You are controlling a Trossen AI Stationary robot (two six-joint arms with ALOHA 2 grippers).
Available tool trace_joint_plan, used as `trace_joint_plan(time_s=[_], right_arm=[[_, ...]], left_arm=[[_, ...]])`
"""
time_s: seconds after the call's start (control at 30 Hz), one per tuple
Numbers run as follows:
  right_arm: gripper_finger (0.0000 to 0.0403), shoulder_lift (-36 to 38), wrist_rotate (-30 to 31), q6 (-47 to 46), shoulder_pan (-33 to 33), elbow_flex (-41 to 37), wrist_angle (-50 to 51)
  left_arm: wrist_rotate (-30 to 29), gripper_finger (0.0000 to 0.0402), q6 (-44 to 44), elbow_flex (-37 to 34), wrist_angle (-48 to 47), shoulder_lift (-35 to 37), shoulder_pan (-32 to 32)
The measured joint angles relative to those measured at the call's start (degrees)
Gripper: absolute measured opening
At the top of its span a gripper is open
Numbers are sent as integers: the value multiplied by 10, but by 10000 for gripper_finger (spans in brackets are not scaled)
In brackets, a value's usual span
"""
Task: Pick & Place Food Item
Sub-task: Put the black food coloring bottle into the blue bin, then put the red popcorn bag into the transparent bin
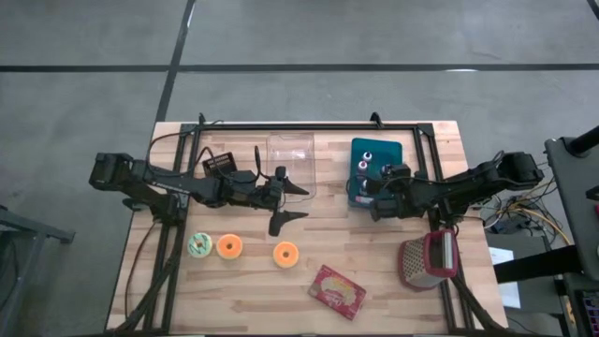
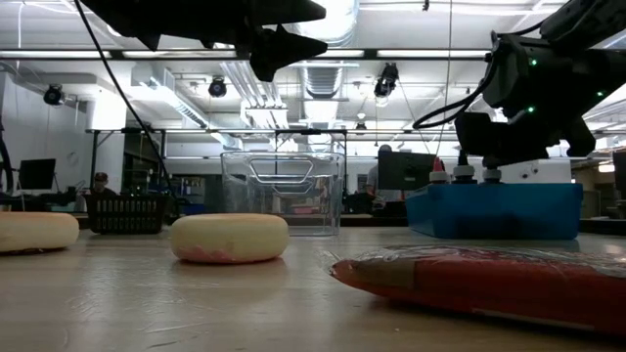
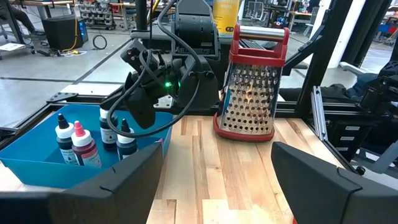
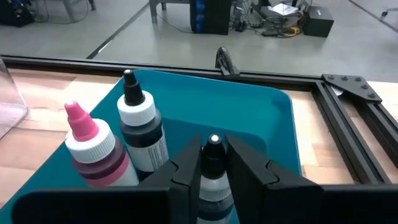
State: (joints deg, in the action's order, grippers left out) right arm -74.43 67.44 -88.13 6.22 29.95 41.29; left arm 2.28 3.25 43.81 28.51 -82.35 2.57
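Wooden table: our right gripper (image 4: 213,163) pinches a bottle (image 4: 213,180) between its fingers inside the bin (image 4: 249,112); left gripper (image 1: 288,204) gapes empty. Donuts (image 1: 285,253) wait untouched, two close together; picking remains.

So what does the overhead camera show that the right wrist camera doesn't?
Only the high view shows the three ring-shaped doughnuts, one green and two orange, the red snack packet, the red-framed metal box grater and the open left gripper.

Only the right wrist view shows the right gripper straddling a small dropper bottle's cap.

Both show the blue plastic tray holding dropper bottles.
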Motion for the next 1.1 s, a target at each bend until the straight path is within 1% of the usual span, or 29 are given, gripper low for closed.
trace_joint_plan(time_s=[0.3,0.53,0.8,0.9,1.0,1.1], right_arm=[[122,1,2,2,0,4,1],[152,1,2,2,0,4,1],[150,3,3,3,0,7,4],[145,6,18,8,0,19,5],[141,13,34,51,0,41,5],[137,24,44,114,0,71,6]], left_arm=[[0,304,0,0,0,0,0],[0,304,0,0,0,0,0],[0,304,0,0,0,0,0],[0,304,0,0,0,0,0],[0,304,0,0,0,0,0],[0,304,0,0,0,0,0]])
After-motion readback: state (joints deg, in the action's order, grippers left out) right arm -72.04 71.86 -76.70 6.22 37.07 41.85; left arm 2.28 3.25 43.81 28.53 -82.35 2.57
